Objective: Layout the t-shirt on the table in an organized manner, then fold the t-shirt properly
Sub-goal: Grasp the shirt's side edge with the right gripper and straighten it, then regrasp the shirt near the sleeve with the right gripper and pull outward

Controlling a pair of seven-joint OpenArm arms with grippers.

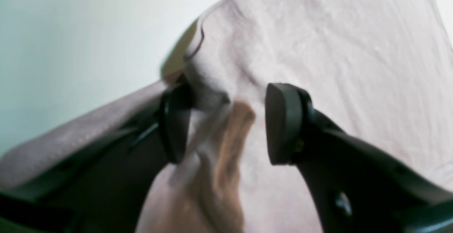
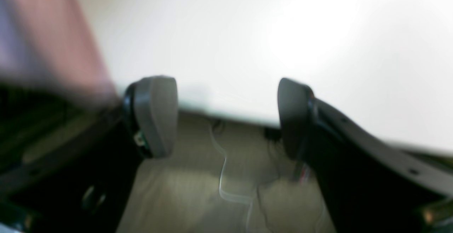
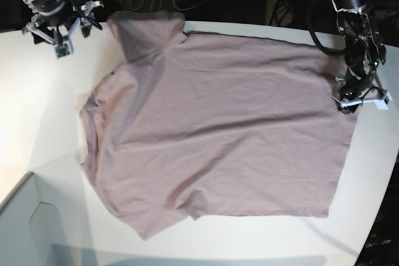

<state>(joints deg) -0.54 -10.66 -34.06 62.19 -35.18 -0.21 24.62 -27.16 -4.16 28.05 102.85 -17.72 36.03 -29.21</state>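
The t-shirt (image 3: 218, 129) lies spread almost flat on the white table (image 3: 37, 104), covering most of its middle. Its long axis runs across the base view: the ribbed neckline sits at that view's left edge of the cloth, the hem at its right, so the collar end points toward the side of the right gripper (image 3: 53, 32). One short sleeve reaches up toward the table's far edge, the other down toward the near edge. Soft wrinkles cross the body.

The left gripper (image 3: 358, 99) is at the hem end of the shirt, down on the cloth's far right corner in the base view. In the left wrist view its two dark pads stand moderately apart, with a raised fold of the mauve fabric (image 1: 212, 84) bunched between them. The fold presses against one pad (image 1: 175, 123), while a gap shows before the other pad. It does not clamp the cloth. The rest of the shirt stretches flat beyond the fingers.

The right gripper hangs above the table's far corner, just beside the upper sleeve and apart from it. In the right wrist view its fingers (image 2: 155, 116) are spread wide with nothing between them. A blurred pink strip of shirt shows off to one side, beyond the table edge a floor with cables (image 2: 226, 176).
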